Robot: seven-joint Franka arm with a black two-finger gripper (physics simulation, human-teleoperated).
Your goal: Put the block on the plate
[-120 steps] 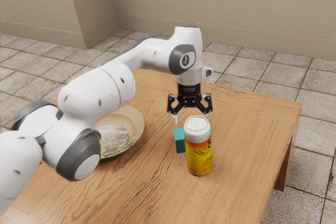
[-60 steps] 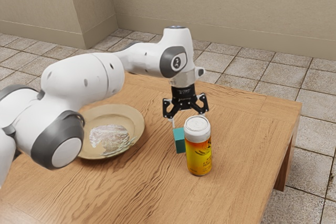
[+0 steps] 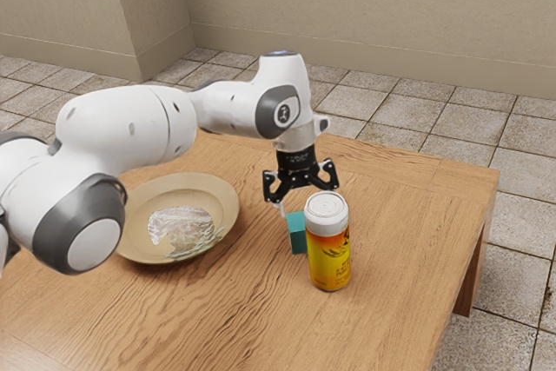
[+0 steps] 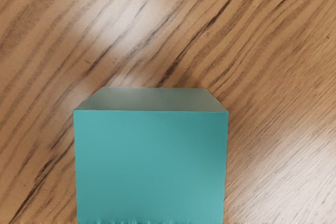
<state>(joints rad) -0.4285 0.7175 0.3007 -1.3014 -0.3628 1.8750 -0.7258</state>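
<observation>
Hovering my gripper (image 3: 301,205) with fingers (image 3: 281,208) spread apart, I have the teal block (image 4: 151,166) just beneath them — yellow canister (image 3: 328,258) near, plate (image 3: 165,192) farther aside.

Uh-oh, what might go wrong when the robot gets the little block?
The gripper might bump the yellow bottle, because it stands very close to the block. If the gripper comes down a bit crooked, it may push the block instead of grabbing it. Later, the block might tip on the crinkly, see-through thing lying on the plate.
</observation>
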